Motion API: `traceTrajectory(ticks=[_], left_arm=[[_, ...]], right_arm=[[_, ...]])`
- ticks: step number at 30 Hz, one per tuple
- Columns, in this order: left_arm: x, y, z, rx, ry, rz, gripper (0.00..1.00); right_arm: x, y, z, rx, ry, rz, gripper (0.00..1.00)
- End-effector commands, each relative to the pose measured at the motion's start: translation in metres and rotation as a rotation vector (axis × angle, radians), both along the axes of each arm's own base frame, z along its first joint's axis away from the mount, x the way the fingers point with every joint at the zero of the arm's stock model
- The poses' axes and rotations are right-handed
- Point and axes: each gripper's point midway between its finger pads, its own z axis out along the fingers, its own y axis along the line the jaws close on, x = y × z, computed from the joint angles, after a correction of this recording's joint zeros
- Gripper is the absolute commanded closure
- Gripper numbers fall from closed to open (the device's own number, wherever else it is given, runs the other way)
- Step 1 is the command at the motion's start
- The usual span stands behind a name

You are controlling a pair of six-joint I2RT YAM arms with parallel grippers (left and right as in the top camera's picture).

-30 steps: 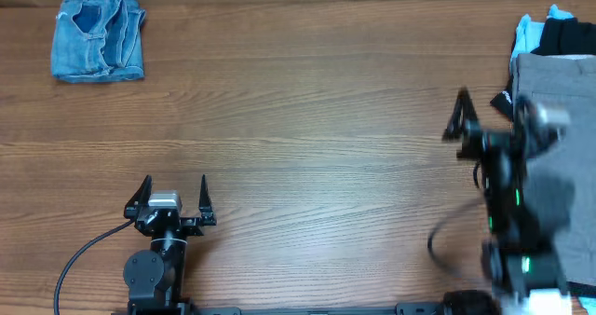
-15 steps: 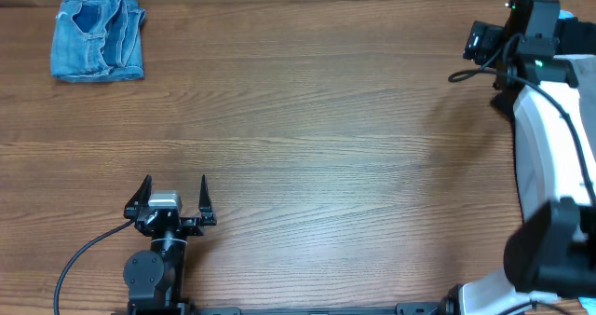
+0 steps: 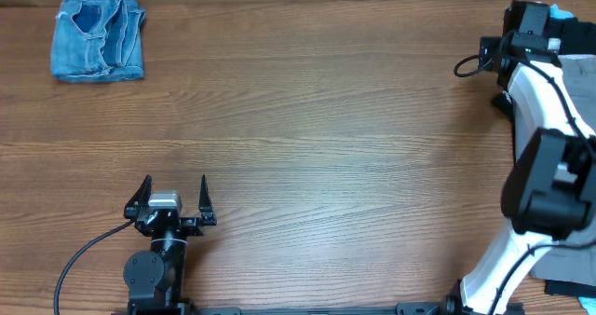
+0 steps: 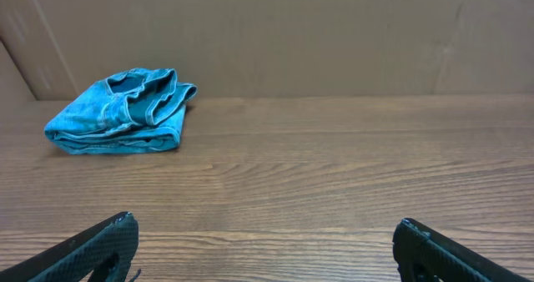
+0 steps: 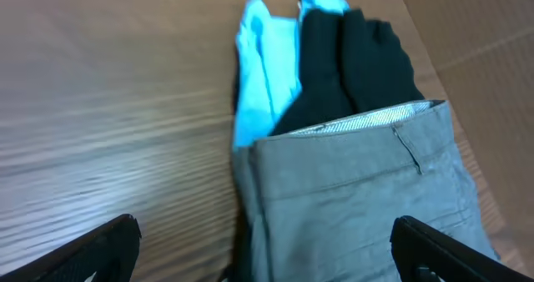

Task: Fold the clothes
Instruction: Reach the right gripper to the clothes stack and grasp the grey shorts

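The grey shorts (image 5: 359, 198) lie at the table's far right, waistband up, and show in the overhead view (image 3: 579, 87) too. A black T-shirt (image 5: 355, 61) and a light-blue garment (image 5: 263, 65) lie under their far end. My right gripper (image 5: 265, 224) is open and empty, hovering over the shorts' left edge; in the overhead view it (image 3: 507, 54) is at the far right corner. The small denim shorts (image 3: 98, 37) lie bunched at the far left, also in the left wrist view (image 4: 121, 111). My left gripper (image 3: 173, 196) is open and empty, raised over the table (image 4: 265, 224).
A brown cardboard wall (image 4: 267, 32) runs along the back of the wooden table (image 3: 307, 119). My right arm's white links (image 3: 549, 166) stretch along the right side over the grey shorts. A cable (image 3: 88, 250) trails from the left gripper.
My right arm has swung from the mid right to the far right corner and is still moving with its gripper over the pile's left edge. The left arm and the denim shorts have not moved.
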Motion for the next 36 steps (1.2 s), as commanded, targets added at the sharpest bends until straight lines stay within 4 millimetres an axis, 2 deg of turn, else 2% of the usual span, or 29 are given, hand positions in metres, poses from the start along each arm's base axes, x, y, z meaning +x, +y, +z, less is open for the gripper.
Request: traceTrajectory(ticks=[1, 6, 12, 17, 22, 27, 36], left_arm=[[0.000, -0.005, 0.000, 0.015, -0.007, -0.024, 0.00], [0.000, -0.005, 0.000, 0.015, -0.007, -0.024, 0.00], [0.000, -0.005, 0.000, 0.015, -0.007, -0.024, 0.00], [0.000, -0.005, 0.000, 0.015, -0.007, -0.024, 0.00], [0.000, -0.005, 0.000, 0.015, -0.007, -0.024, 0.00], [0.000, -0.005, 0.000, 0.015, -0.007, -0.024, 0.00], [0.000, -0.005, 0.000, 0.015, -0.007, -0.024, 0.00]], right_arm=[[0.007, -0.011, -0.007, -0.075, 0.047, -0.002, 0.00], [0.008, -0.013, -0.041, -0.075, 0.094, -0.009, 0.00], [-0.001, -0.033, -0.062, -0.138, 0.140, -0.082, 0.00], [0.000, -0.039, -0.061, -0.139, 0.122, -0.094, 0.12], [-0.001, -0.048, -0.059, -0.122, 0.076, -0.141, 0.17], [-0.003, -0.054, -0.059, -0.117, 0.074, -0.152, 0.32], [0.002, -0.052, -0.059, -0.083, 0.031, -0.163, 0.35]])
